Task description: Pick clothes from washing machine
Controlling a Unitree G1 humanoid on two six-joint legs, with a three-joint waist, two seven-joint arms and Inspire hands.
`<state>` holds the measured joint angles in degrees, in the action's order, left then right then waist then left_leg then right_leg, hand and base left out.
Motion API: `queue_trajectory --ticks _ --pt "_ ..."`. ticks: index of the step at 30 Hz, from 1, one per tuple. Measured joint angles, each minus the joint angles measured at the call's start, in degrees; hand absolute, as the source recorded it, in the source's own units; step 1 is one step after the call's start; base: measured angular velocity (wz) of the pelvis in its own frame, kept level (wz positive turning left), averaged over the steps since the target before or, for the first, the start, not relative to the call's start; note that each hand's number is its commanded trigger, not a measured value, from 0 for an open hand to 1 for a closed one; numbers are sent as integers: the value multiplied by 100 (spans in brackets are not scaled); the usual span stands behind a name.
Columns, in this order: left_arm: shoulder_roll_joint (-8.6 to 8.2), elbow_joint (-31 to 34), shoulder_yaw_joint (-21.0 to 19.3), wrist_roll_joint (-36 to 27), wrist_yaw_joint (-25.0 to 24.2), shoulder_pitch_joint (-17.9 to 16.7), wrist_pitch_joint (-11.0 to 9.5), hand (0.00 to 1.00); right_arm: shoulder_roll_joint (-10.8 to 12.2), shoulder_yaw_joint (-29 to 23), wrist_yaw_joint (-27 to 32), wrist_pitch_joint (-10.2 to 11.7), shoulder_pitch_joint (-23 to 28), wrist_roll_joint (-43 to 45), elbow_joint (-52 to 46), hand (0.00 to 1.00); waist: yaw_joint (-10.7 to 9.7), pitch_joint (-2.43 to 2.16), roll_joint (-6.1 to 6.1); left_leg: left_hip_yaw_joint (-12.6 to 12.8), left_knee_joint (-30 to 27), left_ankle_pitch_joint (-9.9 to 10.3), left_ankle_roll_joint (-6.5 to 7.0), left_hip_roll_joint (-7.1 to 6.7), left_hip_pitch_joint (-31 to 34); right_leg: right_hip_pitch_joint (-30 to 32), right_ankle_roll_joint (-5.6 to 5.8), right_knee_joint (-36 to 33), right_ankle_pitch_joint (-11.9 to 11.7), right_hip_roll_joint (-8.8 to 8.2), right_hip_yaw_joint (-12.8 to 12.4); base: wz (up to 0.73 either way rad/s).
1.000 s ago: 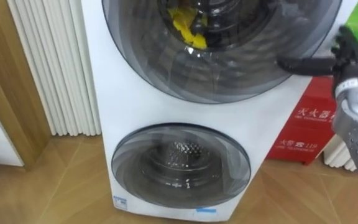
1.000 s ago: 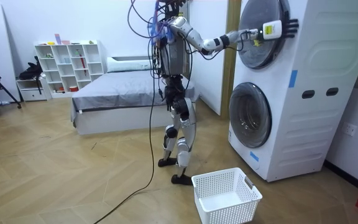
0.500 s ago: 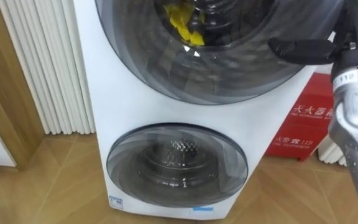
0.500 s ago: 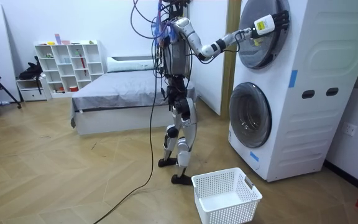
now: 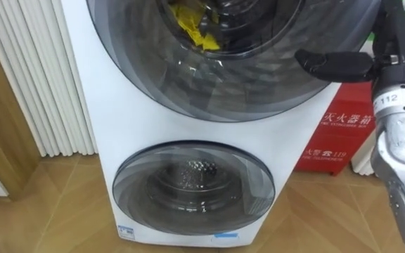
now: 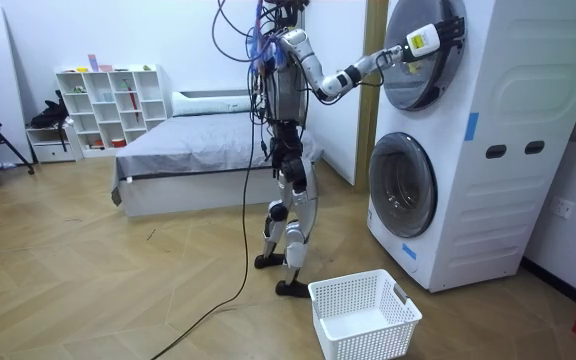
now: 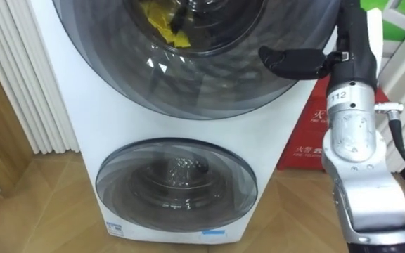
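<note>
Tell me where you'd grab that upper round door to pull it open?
Probably by its right rim, coming from the robot's right. The upper door is a smooth, bulging tinted dome with no handle on its face, so only the edge offers a hold. The right hand sits at that edge.

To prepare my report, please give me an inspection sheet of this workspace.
surface: wooden floor.
job's things: yellow cloth inside the upper drum, behind the shut upper door; white basket on the floor before the washing machine.
clutter: red box beside the machine.
hands: right hand at the upper door's right edge, thumb on the glass.
cables: black cable from the robot across the floor; wires hanging by its head.
surroundings: bed, white shelf.
</note>
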<state>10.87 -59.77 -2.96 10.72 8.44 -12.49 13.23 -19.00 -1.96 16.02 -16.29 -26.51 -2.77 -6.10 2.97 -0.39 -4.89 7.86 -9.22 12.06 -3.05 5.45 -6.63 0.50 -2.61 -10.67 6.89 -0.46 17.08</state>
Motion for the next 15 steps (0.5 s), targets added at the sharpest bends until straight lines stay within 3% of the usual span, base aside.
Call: queue_trajectory --ticks 7,15 --pt "-9 -15 149 -108 51 -26 -106 0 82 -47 -90 0 153 -368 -295 0 -121 -2 2 47 4 0 0 4 1 -14 0 2 0 -13 40 3" --pt "-5 -210 240 -143 108 -61 -437 0 89 -187 -497 6 1212 -526 -1689 0 -215 -4 6 146 7 0 0 5 -42 -36 0 5 0 -8 19 -2"
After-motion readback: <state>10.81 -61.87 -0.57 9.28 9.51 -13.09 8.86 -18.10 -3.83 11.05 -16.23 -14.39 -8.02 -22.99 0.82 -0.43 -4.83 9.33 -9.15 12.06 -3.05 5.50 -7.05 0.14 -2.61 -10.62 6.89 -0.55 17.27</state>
